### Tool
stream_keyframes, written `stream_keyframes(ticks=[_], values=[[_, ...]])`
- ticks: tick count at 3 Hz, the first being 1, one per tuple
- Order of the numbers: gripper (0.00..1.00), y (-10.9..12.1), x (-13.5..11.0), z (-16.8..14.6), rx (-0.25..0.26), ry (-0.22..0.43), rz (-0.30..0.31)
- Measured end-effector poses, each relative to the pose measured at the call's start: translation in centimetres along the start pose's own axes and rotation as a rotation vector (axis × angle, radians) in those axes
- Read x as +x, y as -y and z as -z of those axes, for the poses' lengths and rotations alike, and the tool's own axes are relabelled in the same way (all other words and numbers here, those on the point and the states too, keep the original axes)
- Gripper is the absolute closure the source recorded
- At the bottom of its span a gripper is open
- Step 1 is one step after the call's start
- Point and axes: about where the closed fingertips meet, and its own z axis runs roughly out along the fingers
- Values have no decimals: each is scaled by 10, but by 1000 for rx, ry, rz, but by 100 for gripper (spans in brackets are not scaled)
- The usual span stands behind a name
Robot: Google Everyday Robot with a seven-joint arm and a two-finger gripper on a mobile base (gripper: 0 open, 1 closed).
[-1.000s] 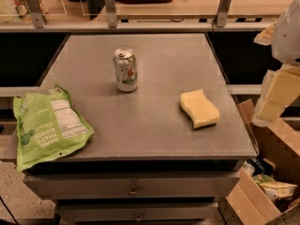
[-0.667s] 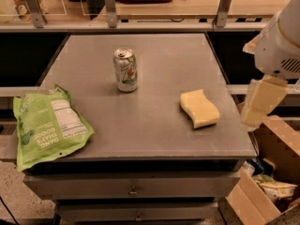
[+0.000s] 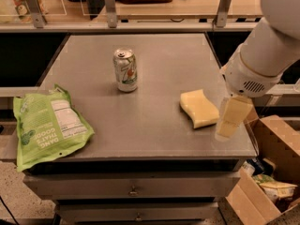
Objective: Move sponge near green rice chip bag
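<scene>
The pale yellow sponge [image 3: 199, 108] lies flat on the right part of the grey table [image 3: 154, 125]. The green rice chip bag [image 3: 47, 125] lies flat at the table's front left corner, label side up, partly over the edge. My gripper [image 3: 230, 121] hangs from the white arm [image 3: 262, 55] just right of the sponge, above the table's front right edge, with its pale yellow fingers pointing down. It holds nothing.
A silver-green soda can [image 3: 125, 70] stands upright in the middle of the table, between bag and sponge. An open cardboard box [image 3: 269, 172] with clutter sits on the floor at the right. A railing with posts runs behind the table.
The arm has swung in from the right edge of the view toward the table. The gripper now hangs close beside the sponge. Sponge, can and bag have not moved.
</scene>
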Motion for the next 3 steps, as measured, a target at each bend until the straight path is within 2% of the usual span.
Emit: stream_keyframes(ticks=[2, 3], values=[[0, 6, -12, -58, -68, 25, -24], [16, 8, -18, -78, -81, 54, -48]])
